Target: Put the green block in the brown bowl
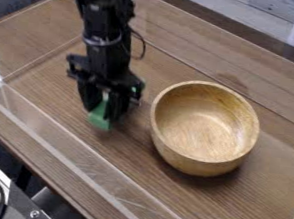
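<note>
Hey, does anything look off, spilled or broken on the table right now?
Nothing stands out. The gripper holds the green block beside the brown bowl, which sits upright, empty and intact.
</note>
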Robot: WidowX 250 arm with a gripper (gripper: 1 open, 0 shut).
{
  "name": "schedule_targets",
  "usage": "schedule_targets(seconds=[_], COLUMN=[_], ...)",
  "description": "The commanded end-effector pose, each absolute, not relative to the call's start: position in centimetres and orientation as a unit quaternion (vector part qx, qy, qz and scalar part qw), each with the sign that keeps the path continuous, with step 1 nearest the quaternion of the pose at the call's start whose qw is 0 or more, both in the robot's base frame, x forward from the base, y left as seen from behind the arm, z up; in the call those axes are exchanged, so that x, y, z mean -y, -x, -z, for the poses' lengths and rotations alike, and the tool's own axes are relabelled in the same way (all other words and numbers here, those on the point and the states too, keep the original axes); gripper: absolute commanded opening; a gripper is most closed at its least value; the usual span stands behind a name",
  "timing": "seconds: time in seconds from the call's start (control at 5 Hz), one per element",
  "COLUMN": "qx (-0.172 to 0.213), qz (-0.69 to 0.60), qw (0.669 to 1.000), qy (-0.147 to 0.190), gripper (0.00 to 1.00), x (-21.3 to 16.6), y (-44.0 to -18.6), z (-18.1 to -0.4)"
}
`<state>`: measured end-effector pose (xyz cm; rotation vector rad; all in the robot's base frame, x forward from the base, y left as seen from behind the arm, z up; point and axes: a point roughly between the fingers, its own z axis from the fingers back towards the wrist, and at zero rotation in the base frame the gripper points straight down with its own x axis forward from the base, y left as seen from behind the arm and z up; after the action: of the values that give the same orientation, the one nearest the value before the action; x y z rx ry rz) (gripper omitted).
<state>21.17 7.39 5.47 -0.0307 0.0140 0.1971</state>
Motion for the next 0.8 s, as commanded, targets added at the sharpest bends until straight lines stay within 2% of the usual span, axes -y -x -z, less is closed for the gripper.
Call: schedule_targets(seconds=[0.0, 0.2, 0.4, 0.6], qx=[0.017, 0.008, 0.006, 0.007], qz=[-0.102, -0.102, -0.113, -0.125], qw=[0.994, 0.994, 0.992, 0.989], qy=[0.029, 0.048, 0.062, 0.076], gripper=[0.0, 0.0, 1.0, 0.0], x=[-7.5, -7.2, -7.5, -7.6], y=[-21.9, -21.7, -22.1, -22.6], z=[-6.3, -5.8, -5.3, -5.1])
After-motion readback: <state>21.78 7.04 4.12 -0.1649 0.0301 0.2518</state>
